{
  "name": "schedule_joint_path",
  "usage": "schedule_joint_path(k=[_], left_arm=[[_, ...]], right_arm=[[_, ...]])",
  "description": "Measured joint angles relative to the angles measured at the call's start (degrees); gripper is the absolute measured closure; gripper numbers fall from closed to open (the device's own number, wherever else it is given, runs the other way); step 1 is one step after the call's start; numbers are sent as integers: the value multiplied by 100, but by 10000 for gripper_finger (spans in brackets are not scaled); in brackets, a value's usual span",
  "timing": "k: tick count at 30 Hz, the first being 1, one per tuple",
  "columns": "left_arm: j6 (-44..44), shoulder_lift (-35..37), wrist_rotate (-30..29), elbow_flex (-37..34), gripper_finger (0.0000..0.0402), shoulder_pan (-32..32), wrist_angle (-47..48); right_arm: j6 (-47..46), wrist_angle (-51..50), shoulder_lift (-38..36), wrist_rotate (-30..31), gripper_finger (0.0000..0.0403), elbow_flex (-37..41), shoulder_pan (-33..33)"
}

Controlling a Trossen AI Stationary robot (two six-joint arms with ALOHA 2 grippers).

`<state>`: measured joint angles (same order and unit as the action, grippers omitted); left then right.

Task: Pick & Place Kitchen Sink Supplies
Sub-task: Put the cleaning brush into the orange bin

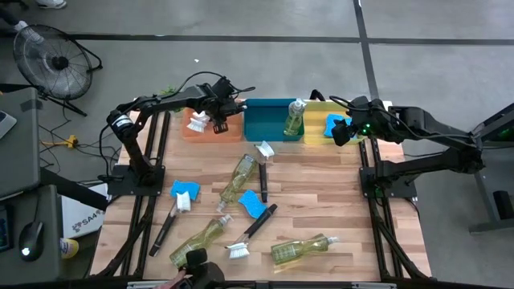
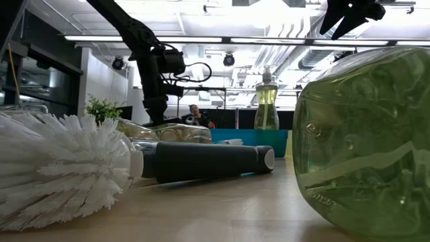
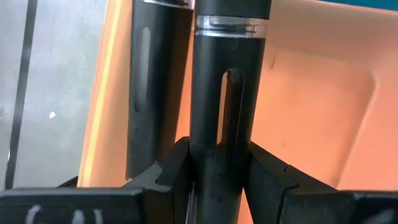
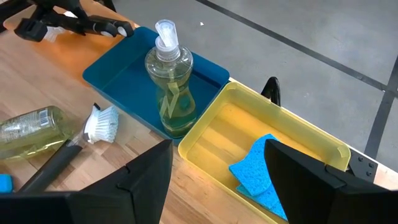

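Over the shallow orange plastic bin [image 1: 215, 128] at the table's far edge, the left gripper [image 3: 219, 186] is clamped on the handle of a black long-handled brush [image 3: 225, 93] (another brush handle lies in the bin beside it). The right gripper [image 4: 217, 180] hovers wide above the yellow bin [image 4: 292, 134], where small blue sponges [image 4: 258, 174] lie. A clear bottle of yellow-green liquid [image 4: 169, 81] stands upright in the blue bin [image 4: 124, 81] between them.

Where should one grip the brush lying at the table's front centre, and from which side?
Probably mid-handle, from straight above, jaws across it: this brush lies flat, its handle slim and bare, its head bristly. The right gripper, open over the yellow tray, is free; the left gripper grips another brush.
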<state>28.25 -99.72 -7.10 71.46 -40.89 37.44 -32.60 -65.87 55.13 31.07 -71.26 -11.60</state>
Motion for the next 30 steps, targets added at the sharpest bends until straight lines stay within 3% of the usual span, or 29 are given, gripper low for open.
schedule_joint_path(k=[14,23,30], left_arm=[[-2,-33,-8,-2,287,-84,-7],[2,-31,8,-1,231,-75,107],[0,-31,-8,0,221,-75,161]], right_arm=[[1,0,-2,0,155,0,-2],[1,15,0,-1,155,0,0],[0,15,-1,-128,155,0,0]])
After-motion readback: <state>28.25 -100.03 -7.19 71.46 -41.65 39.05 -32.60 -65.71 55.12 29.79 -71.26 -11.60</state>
